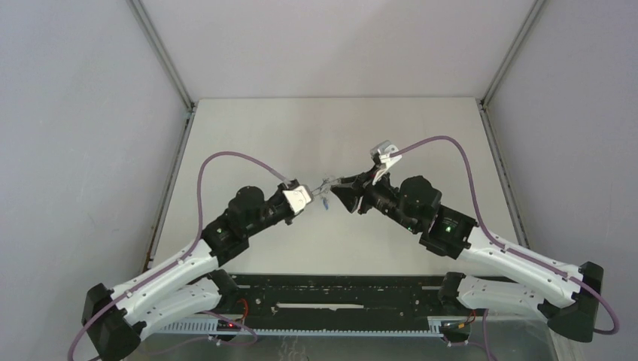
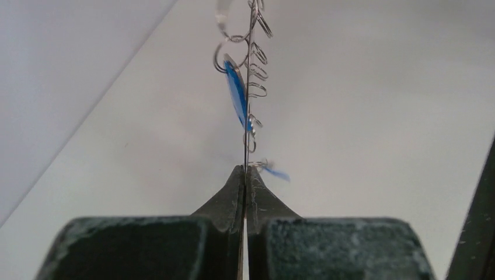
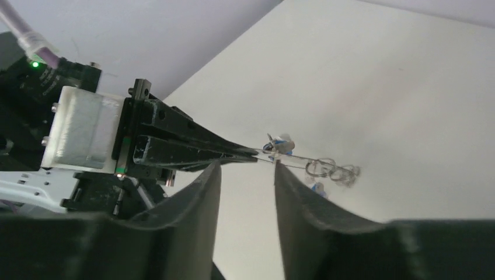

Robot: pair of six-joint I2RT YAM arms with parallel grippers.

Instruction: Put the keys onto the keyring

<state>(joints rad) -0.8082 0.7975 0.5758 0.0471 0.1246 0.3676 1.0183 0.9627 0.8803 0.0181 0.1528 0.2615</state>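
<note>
Thin grey wire is what the left gripper [image 2: 245,175] has pinched: its two dark fingers are squeezed tight on the rim of the keyring [image 2: 247,140]. In the left wrist view we see the hoop from its edge. It goes straight up from the fingertips to 12 o'clock, so its long way points away from that hand. Small wire loops [image 2: 257,73] stick out along it. A dark blue tag [image 2: 236,93] lies flat against the wire partway up, and its top end sits in a round loop. I cannot tell if it is really threaded on the hoop. A lighter blue tag [image 2: 279,173] pokes out at 3 o'clock, just beside the fingertips. The keys themselves are too small to make out. From above, the keyring is held up over the table [image 1: 331,128], between the two arms. The left arm holds it, and the right gripper [image 3: 246,166] is just beside it at 3 o'clock. The right gripper's fingers are apart with a middle-sized gap and hold nothing. In its own view the wire runs from 9 to 3 o'clock, just past its fingertips. I think its next job is to finish opening and back away from the keyring.
</note>
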